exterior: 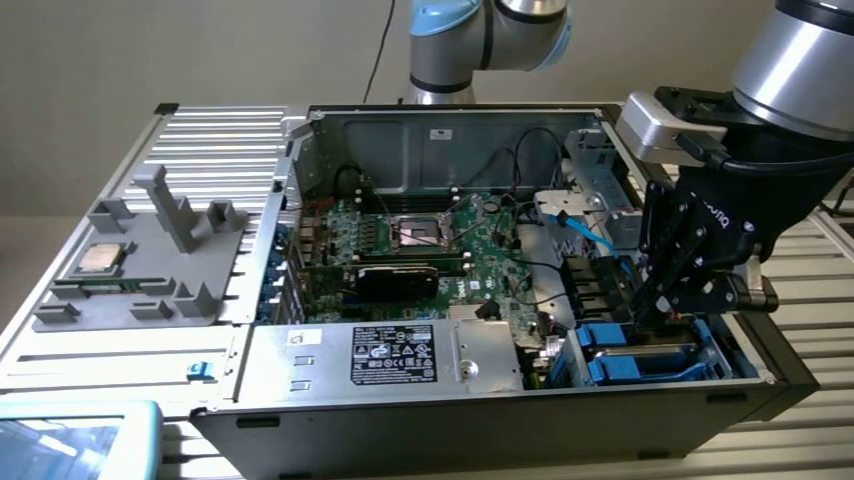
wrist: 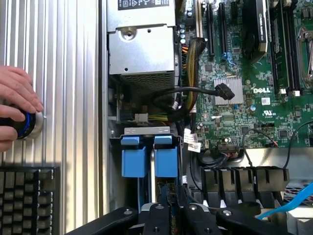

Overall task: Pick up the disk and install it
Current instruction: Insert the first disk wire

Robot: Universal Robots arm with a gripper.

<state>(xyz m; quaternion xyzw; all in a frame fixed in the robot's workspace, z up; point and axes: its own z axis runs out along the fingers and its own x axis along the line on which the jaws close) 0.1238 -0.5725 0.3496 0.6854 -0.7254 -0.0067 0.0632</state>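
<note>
Arm bent steeply downward at the open computer case's (exterior: 534, 400) four o'clock corner, gripper (exterior: 661, 318) lowered into the blue drive bay (exterior: 641, 362), fingers nearly closed, what is grasped cannot be told, disk hidden from sight.

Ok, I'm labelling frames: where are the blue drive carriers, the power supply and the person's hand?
blue drive carriers (wrist: 149, 155), wrist view, left carrier's face
power supply (exterior: 400, 355), exterior view, black label
hand (wrist: 14, 100), wrist view, knuckles
</note>
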